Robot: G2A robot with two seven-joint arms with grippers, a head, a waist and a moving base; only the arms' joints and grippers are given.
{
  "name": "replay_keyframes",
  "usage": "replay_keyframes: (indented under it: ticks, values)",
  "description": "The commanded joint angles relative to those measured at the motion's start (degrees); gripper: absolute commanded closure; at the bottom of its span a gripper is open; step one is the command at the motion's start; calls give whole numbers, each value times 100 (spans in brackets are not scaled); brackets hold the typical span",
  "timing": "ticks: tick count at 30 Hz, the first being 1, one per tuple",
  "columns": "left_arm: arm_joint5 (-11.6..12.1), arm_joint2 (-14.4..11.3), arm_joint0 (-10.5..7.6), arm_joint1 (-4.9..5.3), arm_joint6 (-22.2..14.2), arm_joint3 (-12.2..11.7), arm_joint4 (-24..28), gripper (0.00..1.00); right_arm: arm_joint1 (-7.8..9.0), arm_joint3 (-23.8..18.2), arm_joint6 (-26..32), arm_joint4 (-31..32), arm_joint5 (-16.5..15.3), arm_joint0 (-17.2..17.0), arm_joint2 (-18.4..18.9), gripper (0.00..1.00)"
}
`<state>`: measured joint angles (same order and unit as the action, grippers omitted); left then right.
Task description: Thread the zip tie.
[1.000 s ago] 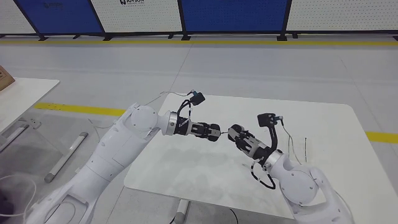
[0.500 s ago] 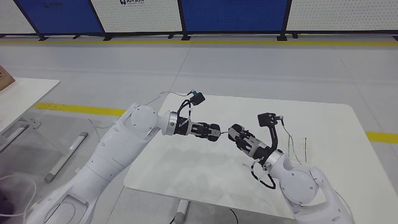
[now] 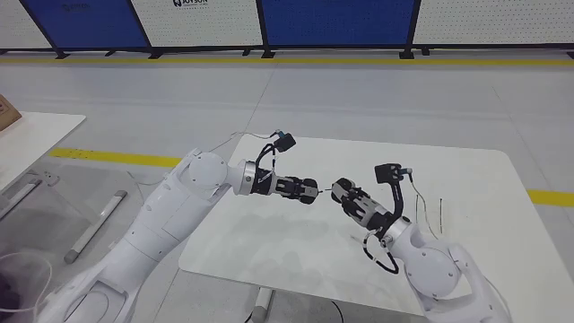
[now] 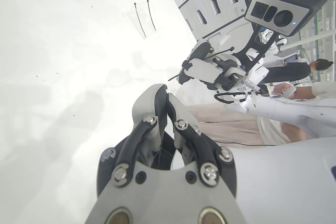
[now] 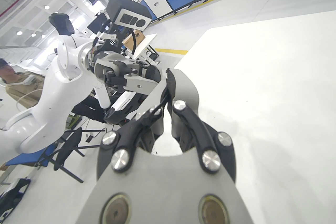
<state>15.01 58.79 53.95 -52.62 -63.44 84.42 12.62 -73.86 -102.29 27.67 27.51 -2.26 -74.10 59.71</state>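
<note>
A thin black zip tie (image 4: 223,51) is pinched in my right gripper (image 4: 185,66), its head sticking out on one side and its pointed tail on the other. The strap shows between that gripper's closed fingers as a dark strip (image 5: 163,101). From above, my right gripper (image 3: 338,187) and my left gripper (image 3: 312,190) hover tip to tip over the white table (image 3: 448,170), a short gap apart. My left gripper (image 4: 164,89) is shut, with another thin black zip tie between its pads, the head just sticking out at the fingertips. The tail points toward it.
Two spare zip ties (image 4: 145,17) lie on a clear sheet on the table beyond the grippers, also visible near the right edge (image 3: 439,211). Table surface lies bare below the grippers. A second table (image 3: 36,135) stands at far left.
My right arm has shifted a little to the right, slightly widening the gap between the two grippers. The left arm has stayed still.
</note>
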Motion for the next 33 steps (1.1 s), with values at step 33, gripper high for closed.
replay_keyframes:
  ticks: [33]
  values:
    - [0,0,0,0,0,0,0,100,-5,-7,109,34,79,73,-66,100]
